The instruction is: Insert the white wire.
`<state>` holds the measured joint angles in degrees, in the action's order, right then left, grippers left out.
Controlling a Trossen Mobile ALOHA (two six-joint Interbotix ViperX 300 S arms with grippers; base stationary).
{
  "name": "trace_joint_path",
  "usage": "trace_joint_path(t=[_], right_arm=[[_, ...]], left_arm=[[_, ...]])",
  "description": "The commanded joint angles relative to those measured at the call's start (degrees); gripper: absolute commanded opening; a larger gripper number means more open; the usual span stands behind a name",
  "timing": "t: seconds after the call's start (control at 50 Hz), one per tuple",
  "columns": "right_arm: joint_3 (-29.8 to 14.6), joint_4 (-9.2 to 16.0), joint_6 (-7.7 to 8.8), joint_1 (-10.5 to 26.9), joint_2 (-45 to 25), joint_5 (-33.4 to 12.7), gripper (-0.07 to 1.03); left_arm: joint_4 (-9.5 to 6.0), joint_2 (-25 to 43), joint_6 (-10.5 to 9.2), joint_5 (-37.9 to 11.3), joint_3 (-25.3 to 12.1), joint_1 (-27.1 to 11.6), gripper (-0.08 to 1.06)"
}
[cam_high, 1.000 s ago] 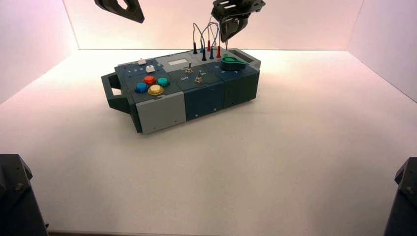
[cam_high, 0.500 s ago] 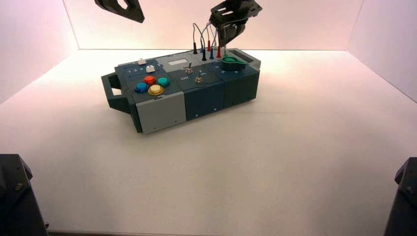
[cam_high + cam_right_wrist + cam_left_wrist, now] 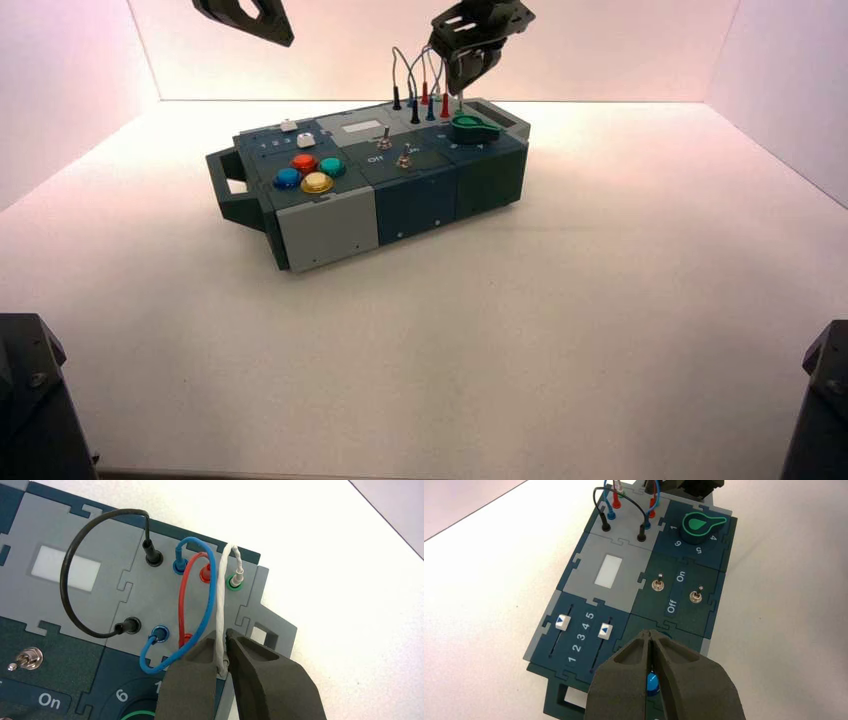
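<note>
**The right gripper holds the white wire by its near end**

The right gripper is above the grey socket panel of the box. Its fingers are closed, with the white wire pinched between them near its end. From the fingers, this wire goes up in an arch to its other end, where a whitish plug sits in a green-ringed socket, farther from the robot than the fingertips. Below the fingers, in the high view, there is a small green socket; whether the held end is already inside it, I cannot tell.

The blue wire and the red wire arch just beside the fingers, on their left side. The black wire is also to the left, but farther from them. The green-topped knob is near the fingers, on the robot's side of them.

The left gripper waits above the button end of the box, well apart from the right one. Its fingers are together, with nothing between them.
</note>
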<state>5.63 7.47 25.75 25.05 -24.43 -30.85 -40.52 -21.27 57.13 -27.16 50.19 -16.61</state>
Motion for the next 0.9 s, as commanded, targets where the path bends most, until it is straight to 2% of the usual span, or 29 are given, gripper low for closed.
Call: trace_joint_path(t=[0.02, 0.3, 0.9], right_arm=[[-0.4, 0.0, 0.0, 0.1, 1.8, 0.9, -0.02], [0.9, 0.0, 0.09, 0.1, 1.2, 3.0, -0.02], [-0.1, 0.0, 0.09, 0.1, 2.9, 1.1, -0.02]], left_arm=[[-0.26, -0.4, 0.09, 0.4, -1.8, -0.3, -0.03], [-0.26, -0.5, 0.09, 0.4, -1.8, -0.3, -0.03], [-0.26, -0.4, 0.09, 0.4, -1.9, -0.3, -0.03]])
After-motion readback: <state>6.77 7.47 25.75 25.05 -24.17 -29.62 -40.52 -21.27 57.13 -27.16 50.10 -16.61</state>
